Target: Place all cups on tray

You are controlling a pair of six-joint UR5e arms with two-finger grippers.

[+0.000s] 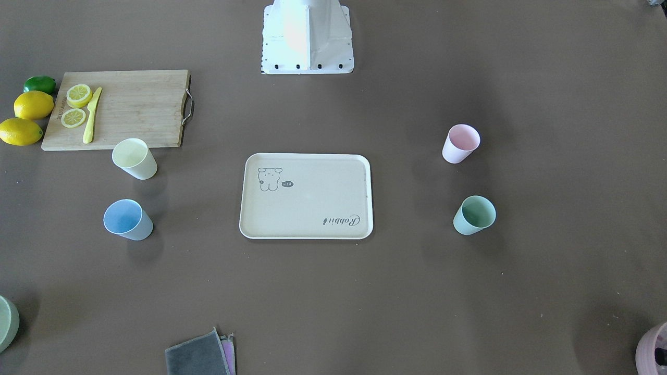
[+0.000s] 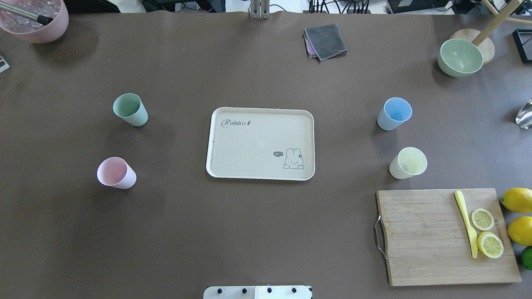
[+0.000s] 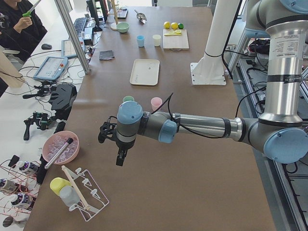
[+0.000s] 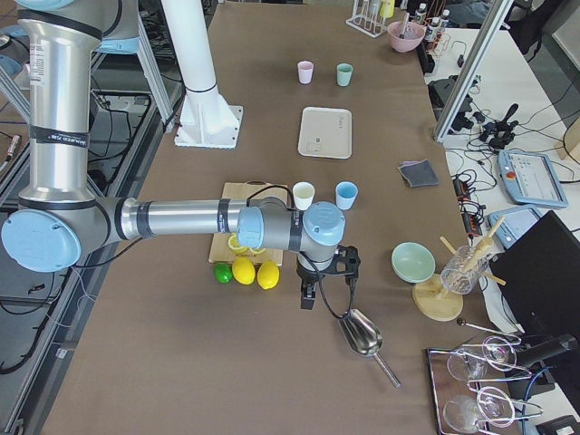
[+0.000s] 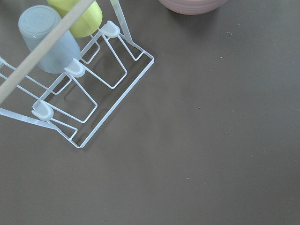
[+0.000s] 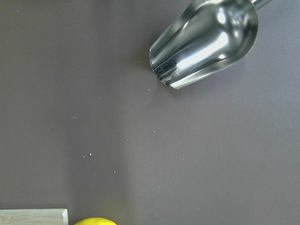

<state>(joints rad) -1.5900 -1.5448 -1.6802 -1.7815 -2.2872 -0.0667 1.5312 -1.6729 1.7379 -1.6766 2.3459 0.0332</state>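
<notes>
The beige tray (image 2: pixel 249 141) lies bare at the table's middle, also in the front view (image 1: pixel 307 208). The mint green cup (image 2: pixel 130 109) and pink cup (image 2: pixel 116 173) stand upright to its left. The light blue cup (image 2: pixel 394 113) and pale yellow cup (image 2: pixel 408 162) stand upright to its right. My left gripper (image 3: pixel 119 158) hangs over the table's left end, far from the cups; I cannot tell whether it is open or shut. My right gripper (image 4: pixel 309 294) hangs past the lemons at the right end; I cannot tell its state. Neither gripper shows in the overhead or front view.
A wooden cutting board (image 2: pixel 424 236) with lemon slices and a yellow knife lies near the pale yellow cup, lemons beside it. A sage bowl (image 2: pixel 459 57), a mauve pot (image 2: pixel 35 18) and a grey cloth (image 2: pixel 325 40) sit far back. A wire rack (image 5: pixel 93 93) and a metal scoop (image 6: pixel 206 42) lie below the wrists.
</notes>
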